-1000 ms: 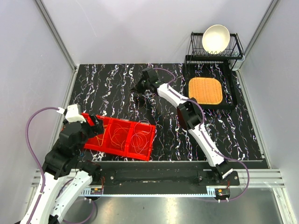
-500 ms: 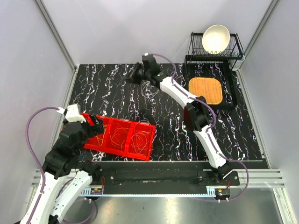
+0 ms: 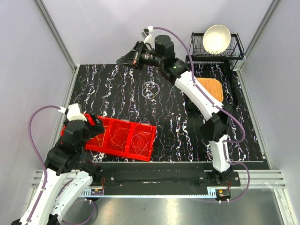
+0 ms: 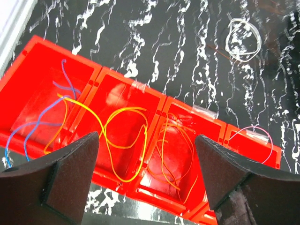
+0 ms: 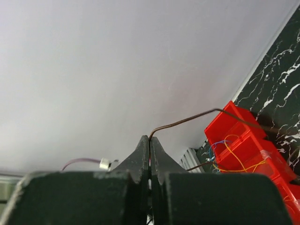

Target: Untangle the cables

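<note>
A red divided bin [image 3: 143,151] at the front left holds thin cables. In the left wrist view its compartments hold a blue cable [image 4: 33,126], a yellow cable [image 4: 123,140], an orange cable [image 4: 176,150] and a pink cable [image 4: 253,136]. A white cable loop [image 3: 151,88] lies on the black table, and it also shows in the left wrist view [image 4: 242,40]. My left gripper [image 4: 146,138] hangs open and empty above the bin. My right gripper [image 3: 123,60] is raised over the far edge, shut on a thin brown cable [image 5: 187,121] that trails down towards the bin [image 5: 239,136].
A black dish rack with a white bowl [image 3: 216,38] stands at the back right. An orange woven mat [image 3: 213,91] on a black tray lies in front of it, partly under my right arm. Grey walls close in the left, far and right sides.
My right arm has risen and swung back and left, carrying the brown cable up. The white loop now lies uncovered on the table. The left arm has barely moved.
</note>
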